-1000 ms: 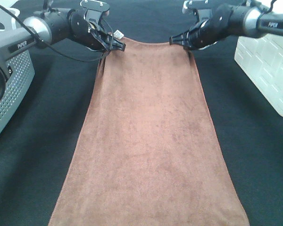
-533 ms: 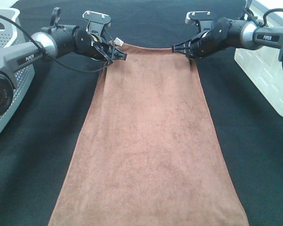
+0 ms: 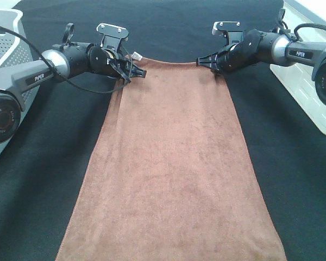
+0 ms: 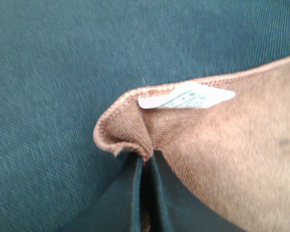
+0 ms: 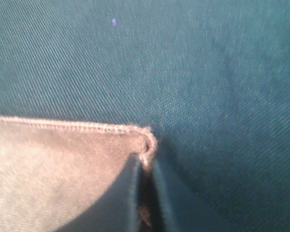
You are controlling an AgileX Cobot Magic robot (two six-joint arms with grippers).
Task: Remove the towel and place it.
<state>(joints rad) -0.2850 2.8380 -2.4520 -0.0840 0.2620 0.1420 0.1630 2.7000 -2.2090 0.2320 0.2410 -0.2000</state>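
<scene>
The reddish-brown towel [image 3: 174,163] lies spread lengthwise on the dark tabletop, running from the far side to the near edge. My left gripper [image 3: 137,72] is shut on its far left corner, beside the small white tag [image 3: 136,55]. In the left wrist view the black fingers [image 4: 130,193] pinch a bunched fold of towel [image 4: 232,145] just below the tag [image 4: 186,96]. My right gripper [image 3: 204,61] holds the far right corner. In the right wrist view its jaws stand nearly together, with the hemmed corner of the towel [image 5: 53,164] caught between them.
A grey perforated basket [image 3: 5,49] stands at the far left. A white latticed basket [image 3: 309,92] stands at the far right. Dark cloth [image 3: 32,190] covers the table on both sides of the towel.
Both grippers have come down and toward the near side with the towel's far corners. The far edge now lies lower and flatter on the table.
</scene>
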